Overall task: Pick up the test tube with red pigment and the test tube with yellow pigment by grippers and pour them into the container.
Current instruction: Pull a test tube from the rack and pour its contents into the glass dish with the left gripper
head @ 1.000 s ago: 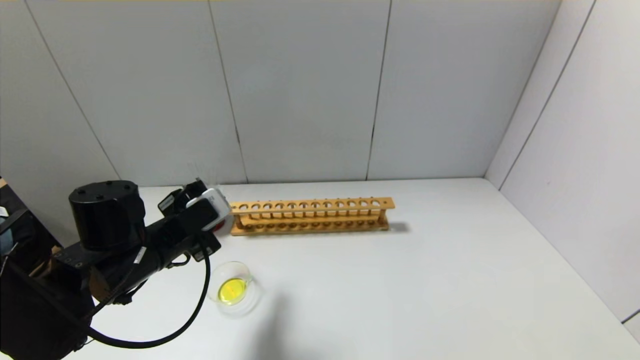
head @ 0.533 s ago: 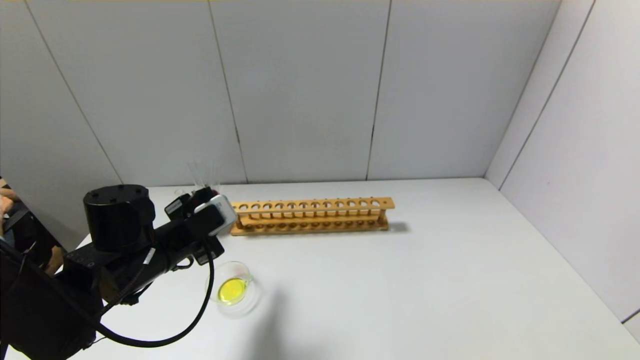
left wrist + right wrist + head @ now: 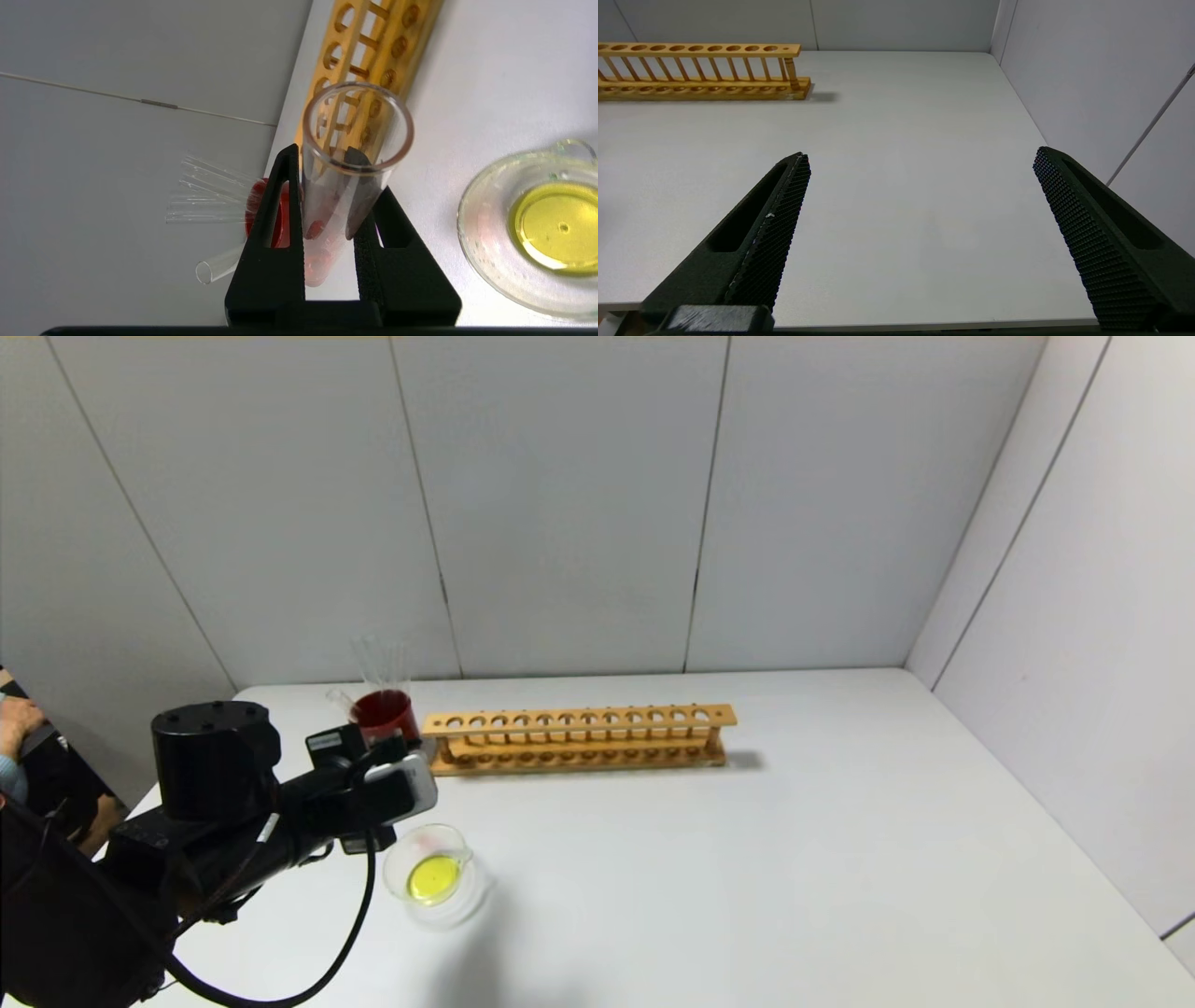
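- At the table's left side, the left gripper (image 3: 327, 219) is clamped on the test tube with red pigment (image 3: 345, 154); both black fingers (image 3: 280, 224) press the glass from either side.
- Held tube: open mouth faces the wrist camera, rounded bottom points away, with red-orange residue inside the lower part. In the head view the tube itself cannot be made out behind the left gripper (image 3: 397, 775).
- Just behind that gripper stands a dark red cup (image 3: 383, 711) with several colourless clear tubes (image 3: 381, 658) fanning out of it. One more clear tube (image 3: 219, 268) shows beside the cup in the left wrist view; whether it lies on the table or leans on the cup cannot be told.
- Near the front of the gripper, on the white table (image 3: 747, 877), sits the container (image 3: 434, 877): a shallow clear glass dish with yellow liquid pooled in its middle. A faint pinkish smear shows on its inner wall in both views.
- The held tube is beside the container, not over it.
- Centre of the table, toward the back wall: a long wooden tube rack (image 3: 579, 739), every visible hole empty.
- The test tube with yellow pigment cannot be identified with certainty among the tubes at the cup.
- Right side: the right gripper (image 3: 920, 233) is held well above the table's near edge, jaws spread wide, holding nothing. It lies outside the head view.
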